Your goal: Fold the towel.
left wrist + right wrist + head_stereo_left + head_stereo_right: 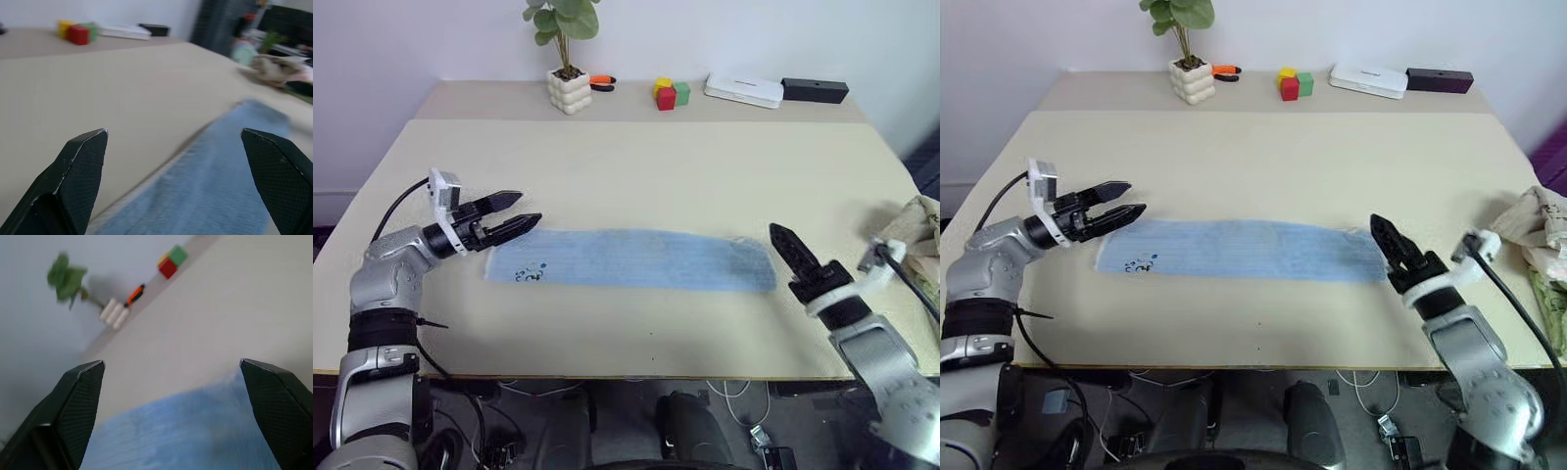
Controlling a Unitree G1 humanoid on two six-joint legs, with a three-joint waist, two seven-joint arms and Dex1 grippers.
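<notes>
Desk [636,157]: broad beige surface with a raised ledge along the far wall.

Light blue terry cloth towel [636,259]: lies flat on the near half of the desk as a long narrow strip running left to right, apparently folded lengthwise. A small dark embroidered mark [530,272] sits near its left end. Nothing holds it.

Left end effector [522,212]: two black fingers spread apart, released, empty. It hovers at the towel's left end, pointing toward the right, fingertips just above the cloth's corner. In the left wrist view the fingers [80,171] stand wide with the towel running away between them.

Right end effector [1378,228]: released, empty; fingers overlap in the head views, but the right wrist view shows them [78,401] well apart. It sits at the towel's right end, just beside the edge, pointing forward.

Crumpled beige-olive patterned cloth [922,235]: at the desk's right edge, apart from the towel.

Far ledge, left to right:
- small green plant in a white bumpy pot [569,90]
- orange and black tool [602,82], just beside the pot
- cluster of red, yellow and green blocks [670,94]
- flat white box [743,90]
- black rectangular box [815,90], near the white one
</notes>
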